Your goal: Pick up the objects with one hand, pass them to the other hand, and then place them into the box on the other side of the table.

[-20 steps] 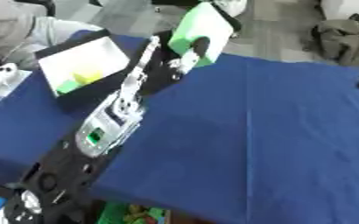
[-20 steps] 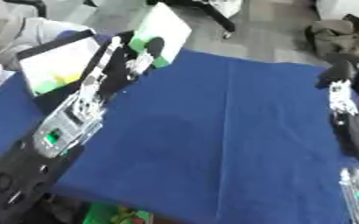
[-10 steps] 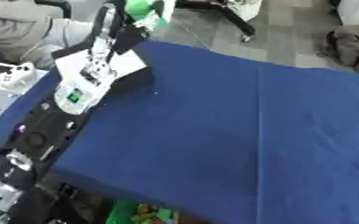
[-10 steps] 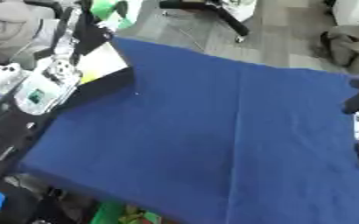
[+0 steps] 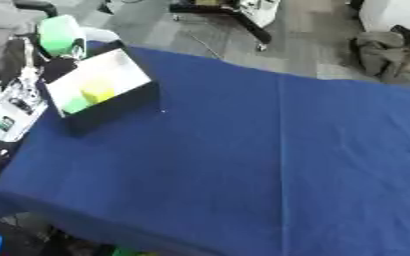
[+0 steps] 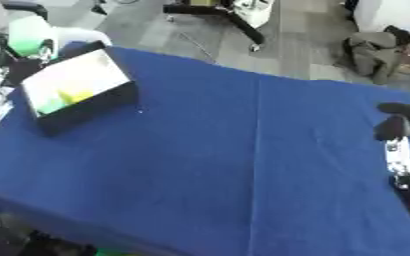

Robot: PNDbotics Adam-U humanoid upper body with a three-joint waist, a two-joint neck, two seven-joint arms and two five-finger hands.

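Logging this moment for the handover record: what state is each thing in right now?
Green object: held up in the left hand, above the box's far corner.
Left hand: shut on the green object.
Box: open, yellow and green items inside.
Right hand: at the right edge, holding nothing; fingers unclear.

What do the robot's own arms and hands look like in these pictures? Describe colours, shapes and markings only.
The left arm is black with silver-white panels, one carrying a small green and dark marking. The right arm is black with a silver-white jointed section, and the right hand has dark, rounded fingers.
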